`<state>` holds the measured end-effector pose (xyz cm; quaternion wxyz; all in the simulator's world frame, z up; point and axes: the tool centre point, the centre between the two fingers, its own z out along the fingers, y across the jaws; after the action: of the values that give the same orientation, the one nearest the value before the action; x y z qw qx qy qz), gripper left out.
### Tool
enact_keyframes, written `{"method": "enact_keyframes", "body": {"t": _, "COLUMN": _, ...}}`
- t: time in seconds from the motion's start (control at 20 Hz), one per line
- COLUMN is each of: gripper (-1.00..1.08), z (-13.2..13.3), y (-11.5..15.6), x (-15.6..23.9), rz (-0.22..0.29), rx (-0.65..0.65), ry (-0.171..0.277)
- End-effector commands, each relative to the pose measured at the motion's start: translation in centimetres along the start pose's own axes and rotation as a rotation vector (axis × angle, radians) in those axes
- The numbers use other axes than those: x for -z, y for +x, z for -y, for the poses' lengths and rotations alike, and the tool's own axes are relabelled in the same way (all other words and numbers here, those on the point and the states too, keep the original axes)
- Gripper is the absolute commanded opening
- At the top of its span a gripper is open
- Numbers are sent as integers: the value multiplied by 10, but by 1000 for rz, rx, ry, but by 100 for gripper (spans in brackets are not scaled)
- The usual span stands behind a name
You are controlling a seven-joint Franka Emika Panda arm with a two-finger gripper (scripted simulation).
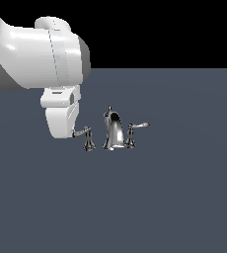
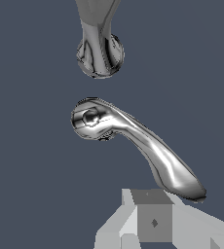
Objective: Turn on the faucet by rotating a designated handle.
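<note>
The faucet (image 1: 114,130), a small shiny chrome three-piece set, stands on the flat slate-grey floor (image 1: 174,197), near the middle of the exterior view. Its curved arched spout (image 1: 113,131) with a knob top sits between two lever handles. The handle (image 1: 87,138) with the long, slim, nearly level chrome lever and small flared post is on the exterior view's right of the spout; the other handle (image 1: 133,132), with a shorter lever, is on the exterior view's left.

The white robot arm (image 1: 41,54) hangs down over the left handle, and the lever's free end meets the arm's lower body. In the wrist view the gripper (image 2: 155,221) shows grey blocky fingers (image 2: 155,219) just beside the lever's tip (image 2: 182,182); whether they are spread or pressed together cannot be told. The spout's base (image 2: 100,56) lies beyond the post (image 2: 90,118), apart from it
</note>
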<state>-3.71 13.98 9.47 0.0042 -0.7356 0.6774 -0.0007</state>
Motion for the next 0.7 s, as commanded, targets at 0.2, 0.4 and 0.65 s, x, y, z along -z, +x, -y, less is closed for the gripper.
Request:
{"method": "enact_keyframes", "body": {"t": 0.2, "gripper": -100, "z": -12, "y": 5, "x": 0, "rz": -1, "rx": 3, "ry": -4}}
{"method": "enact_keyframes", "body": {"t": 0.4, "gripper": -100, "z": -19, "y": 21, "x": 0, "rz": -2, "rx": 1, "ry": -5}}
{"method": "enact_keyframes", "body": {"t": 0.65, "gripper": -100, "z": -28, "y": 41, "x": 1, "rz": -4, "rx": -2, "ry": -6}}
